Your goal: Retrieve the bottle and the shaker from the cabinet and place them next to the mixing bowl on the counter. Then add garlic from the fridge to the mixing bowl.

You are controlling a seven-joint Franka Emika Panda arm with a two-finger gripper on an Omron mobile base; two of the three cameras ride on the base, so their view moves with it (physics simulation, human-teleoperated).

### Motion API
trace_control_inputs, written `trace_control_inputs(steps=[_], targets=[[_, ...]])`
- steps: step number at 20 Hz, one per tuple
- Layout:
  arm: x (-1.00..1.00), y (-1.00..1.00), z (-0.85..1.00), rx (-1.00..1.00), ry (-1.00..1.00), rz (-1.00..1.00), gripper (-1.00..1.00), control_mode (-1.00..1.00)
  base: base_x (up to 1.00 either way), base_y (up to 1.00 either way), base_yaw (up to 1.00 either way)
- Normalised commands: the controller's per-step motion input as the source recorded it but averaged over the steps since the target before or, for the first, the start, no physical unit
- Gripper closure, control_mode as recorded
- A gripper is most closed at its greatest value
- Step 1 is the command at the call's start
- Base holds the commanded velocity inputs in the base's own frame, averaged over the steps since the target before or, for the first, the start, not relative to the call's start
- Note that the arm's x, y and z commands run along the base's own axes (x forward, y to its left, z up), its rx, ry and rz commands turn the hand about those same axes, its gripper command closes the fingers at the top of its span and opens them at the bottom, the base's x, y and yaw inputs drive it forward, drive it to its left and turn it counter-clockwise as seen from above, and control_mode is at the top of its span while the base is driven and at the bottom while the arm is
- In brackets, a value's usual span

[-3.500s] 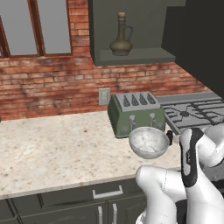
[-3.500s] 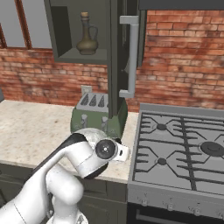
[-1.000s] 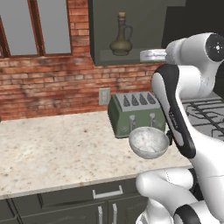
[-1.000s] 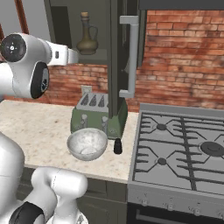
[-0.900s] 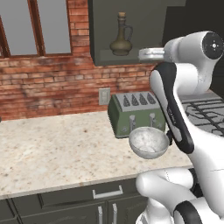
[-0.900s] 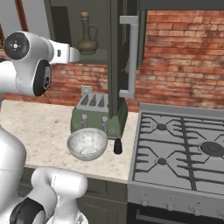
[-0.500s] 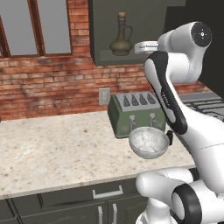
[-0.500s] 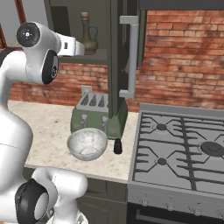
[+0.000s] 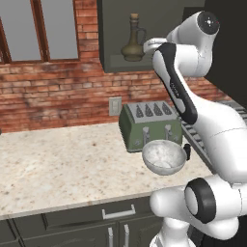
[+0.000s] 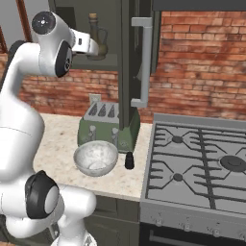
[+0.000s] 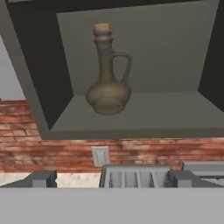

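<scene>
My gripper (image 11: 108, 180) is spread wide and carries nothing, raised to the level of the open cabinet (image 9: 113, 61) and pointed at the bottle (image 11: 108, 74), which stands upright on the shelf, left of the middle and well back from its front edge. The shaker (image 10: 129, 160) already sits on the worktop (image 9: 62, 164), just beside the mixing bowl (image 9: 164, 157) and in front of the green toaster (image 9: 149, 124), so by my reading the bottle is the step in hand. To do it well I would go straight in along my line of sight, keeping the fingers level and clear of the shelf's front lip, and take the bottle where it is narrow enough to fit between them: the neck below the cork, or the waist just above the bulge. The handle juts to the right in the hand view, so I should come in on a line that leaves it outside the jaws. It looks bottom-heavy, but a nudge before closing could tip it, so I would centre first and close slowly.
</scene>
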Motion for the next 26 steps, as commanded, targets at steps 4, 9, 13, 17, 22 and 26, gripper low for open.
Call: trace_control_inputs(steps=[4, 9, 13, 17, 22, 26], targets=[[0.37, 0.00, 0.07, 0.00, 0.13, -0.01, -1.00, -1.00, 0.00, 0.00, 0.00], [0.46, 0.03, 0.00, 0.00, -0.01, 0.00, -1.00, -1.00, 0.00, 0.00, 0.00], [0.47, 0.03, -0.18, 0.00, -0.14, 0.00, -1.00, -1.00, 0.00, 0.00, 0.00], [0.47, 0.13, -0.16, 0.00, -0.16, 0.00, -1.00, -1.00, 0.00, 0.00, 0.00], [0.25, 0.04, 0.10, 0.00, -0.02, 0.00, -1.00, -1.00, 0.00, 0.00, 0.00], [0.18, 0.00, 0.15, 0.00, 0.01, 0.00, -1.00, -1.00, 0.00, 0.00, 0.00]])
